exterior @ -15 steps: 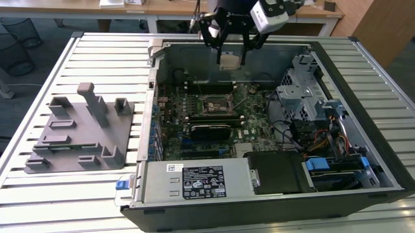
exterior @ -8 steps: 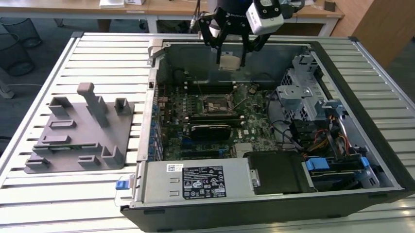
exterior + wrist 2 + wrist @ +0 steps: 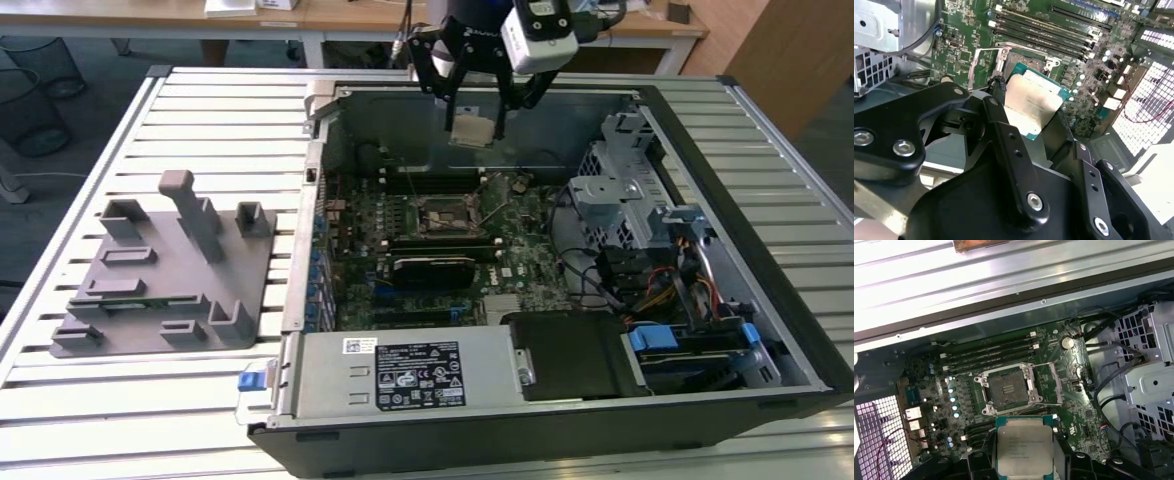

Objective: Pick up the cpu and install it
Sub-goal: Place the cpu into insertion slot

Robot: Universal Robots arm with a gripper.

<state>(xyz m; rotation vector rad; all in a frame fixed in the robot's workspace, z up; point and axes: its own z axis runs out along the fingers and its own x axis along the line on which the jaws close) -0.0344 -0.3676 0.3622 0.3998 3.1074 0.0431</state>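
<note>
My gripper [image 3: 475, 128] hangs above the far end of the open computer case [image 3: 747, 210], shut on the cpu [image 3: 473, 131], a small flat square chip with a pale silvery top. Both wrist views show the cpu [image 3: 1033, 102] [image 3: 1024, 445] clamped between the black fingers [image 3: 1004, 135], held level in the air. Beneath and a little ahead of it lies the open socket [image 3: 1006, 390] on the green motherboard [image 3: 514, 255], its metal frame lifted back. In the exterior view the socket [image 3: 443, 215] sits nearer the camera than the gripper.
A grey plastic tray [image 3: 167, 270] with upright posts lies on the slatted table [image 3: 200, 110] at the exterior view's left. Inside the case are memory slots [image 3: 989, 357], a drive cage [image 3: 627, 190], cables [image 3: 667, 290] and a power supply [image 3: 400, 375].
</note>
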